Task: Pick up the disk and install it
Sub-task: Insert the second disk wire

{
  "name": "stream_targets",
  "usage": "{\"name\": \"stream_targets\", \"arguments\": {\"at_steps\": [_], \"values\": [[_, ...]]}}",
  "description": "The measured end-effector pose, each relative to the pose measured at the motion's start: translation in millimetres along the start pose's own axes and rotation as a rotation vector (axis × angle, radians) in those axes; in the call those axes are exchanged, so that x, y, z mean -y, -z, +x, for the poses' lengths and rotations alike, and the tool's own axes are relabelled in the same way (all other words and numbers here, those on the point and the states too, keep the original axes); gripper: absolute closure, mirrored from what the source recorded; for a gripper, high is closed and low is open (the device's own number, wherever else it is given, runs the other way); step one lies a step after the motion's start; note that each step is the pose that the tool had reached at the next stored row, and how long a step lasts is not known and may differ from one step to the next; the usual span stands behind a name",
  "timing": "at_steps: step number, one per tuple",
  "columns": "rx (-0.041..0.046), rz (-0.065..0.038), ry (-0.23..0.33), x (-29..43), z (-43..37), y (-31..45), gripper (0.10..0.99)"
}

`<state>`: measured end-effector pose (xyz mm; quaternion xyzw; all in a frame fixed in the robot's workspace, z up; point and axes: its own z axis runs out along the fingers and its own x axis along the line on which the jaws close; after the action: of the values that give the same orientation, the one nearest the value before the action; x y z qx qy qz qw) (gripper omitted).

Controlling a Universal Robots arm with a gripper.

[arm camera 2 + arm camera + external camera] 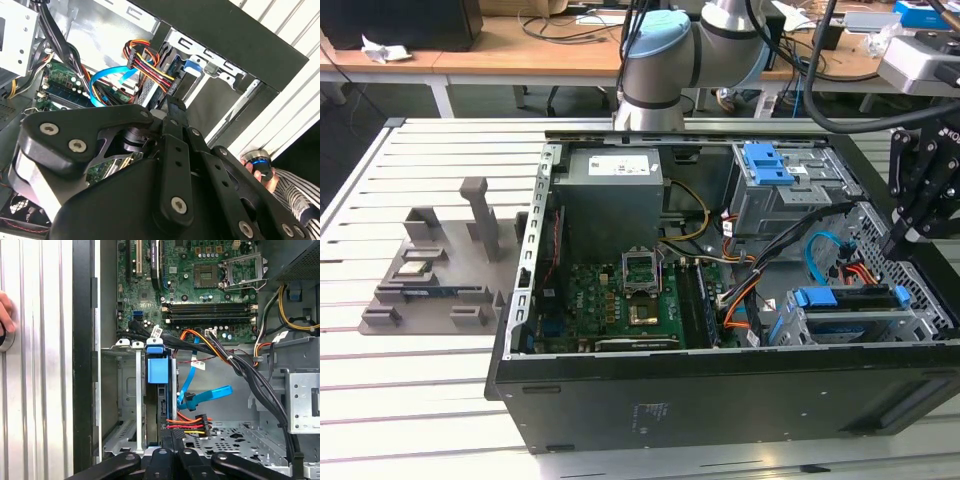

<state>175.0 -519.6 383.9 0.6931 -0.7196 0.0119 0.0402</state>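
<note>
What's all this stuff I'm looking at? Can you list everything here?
Computer case: one, black, lying open on the slatted white table.
Motherboard: one, green, on the case floor.
Power supply: one, grey, at the case's far wall.
Drive cage: one, grey metal with a blue latch, far corner toward the exterior view's right.
Disk: one, blue-framed, sitting in the near bay under the gripper.
Cables: several, blue, orange, red, yellow and black, between board and bays.
Fixture: one, grey, on the table at the exterior view's left.
Person's hand: one, at the table edge.
Robot arm: one, silver and blue-grey, behind the case.
Gripper: one, black, above the disk bay.
</note>
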Motion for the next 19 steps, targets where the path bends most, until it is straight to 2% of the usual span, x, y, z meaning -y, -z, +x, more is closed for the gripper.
{"name": "stream_targets", "arguments": {"at_steps": [3, 4, 5, 7, 9, 10, 12, 13, 16, 19], "values": [[0.0001, 0.000, 0.000, 0.0, 0.0, 0.1, 0.973], [0.0000, 0.000, 0.000, 0.0, 0.0, 0.2, 0.851], [0.0000, 0.000, 0.000, 0.0, 0.0, 0.2, 0.851], [0.0000, 0.000, 0.000, 0.0, 0.0, 0.2, 0.725], [-0.0005, 0.000, 0.000, -0.1, -0.5, 0.6, 0.725], [-0.0001, 0.000, 0.000, -3.5, -2.7, -0.7, 0.725], [-0.0001, 0.000, 0.004, -16.1, -11.9, -4.4, 0.725], [-0.0004, 0.001, 0.012, -19.3, -12.7, -5.7, 0.725], [-0.0015, 0.004, 0.059, -24.0, -12.9, -9.0, 0.725], [0.0029, 0.006, 0.079, -29.3, -12.7, -9.8, 0.725]]}}
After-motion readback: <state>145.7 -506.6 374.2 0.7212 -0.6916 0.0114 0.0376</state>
